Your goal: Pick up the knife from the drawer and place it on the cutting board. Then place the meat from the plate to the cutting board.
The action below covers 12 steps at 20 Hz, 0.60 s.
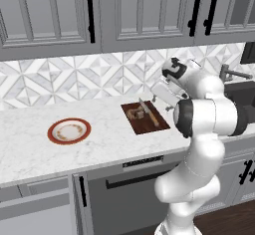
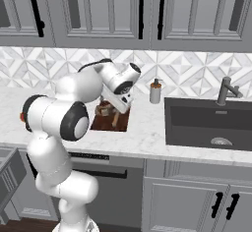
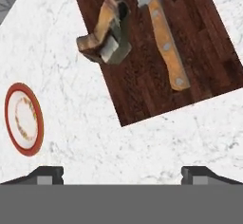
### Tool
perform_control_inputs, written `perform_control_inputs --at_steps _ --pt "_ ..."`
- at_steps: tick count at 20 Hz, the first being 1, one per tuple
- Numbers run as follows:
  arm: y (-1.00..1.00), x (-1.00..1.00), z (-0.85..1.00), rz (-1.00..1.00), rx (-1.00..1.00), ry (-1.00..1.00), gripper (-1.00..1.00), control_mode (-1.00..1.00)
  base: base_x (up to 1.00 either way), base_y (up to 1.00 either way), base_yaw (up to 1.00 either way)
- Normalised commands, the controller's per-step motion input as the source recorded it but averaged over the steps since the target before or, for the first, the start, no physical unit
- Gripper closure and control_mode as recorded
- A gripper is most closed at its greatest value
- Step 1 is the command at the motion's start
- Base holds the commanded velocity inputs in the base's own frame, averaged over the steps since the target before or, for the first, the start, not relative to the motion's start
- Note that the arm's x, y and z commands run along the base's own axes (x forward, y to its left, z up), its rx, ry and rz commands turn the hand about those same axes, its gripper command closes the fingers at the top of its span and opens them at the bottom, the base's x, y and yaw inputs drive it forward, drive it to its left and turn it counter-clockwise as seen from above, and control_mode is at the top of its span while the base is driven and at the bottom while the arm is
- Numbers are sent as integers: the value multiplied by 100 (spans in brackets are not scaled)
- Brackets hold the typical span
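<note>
Cutting board (image 3: 156,52): on the marble counter (image 3: 95,137); bears the knife (image 3: 163,38) and the meat (image 3: 107,33) side by side, apart; gripper (image 3: 122,174): fingertips spread wide, holding nothing, raised clear of both; plate (image 3: 23,118): off to the side, well apart from the board.

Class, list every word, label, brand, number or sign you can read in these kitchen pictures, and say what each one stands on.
None: no readable text appears in any view.
The soap bottle by the sink carries no label that can be made out.
The plate, cutting board and knife are unmarked.
</note>
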Motion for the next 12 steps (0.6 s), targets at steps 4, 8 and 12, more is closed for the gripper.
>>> perform_control_inputs --at_steps 4,8,12 --pt "69 -100 48 34 -13 0 -100 -100 0 0 0" --pt "27 -100 33 38 -14 -4 -100 -100 0 0 0" --pt "12 -100 41 13 -3 -27 -100 -100 0 0 0"
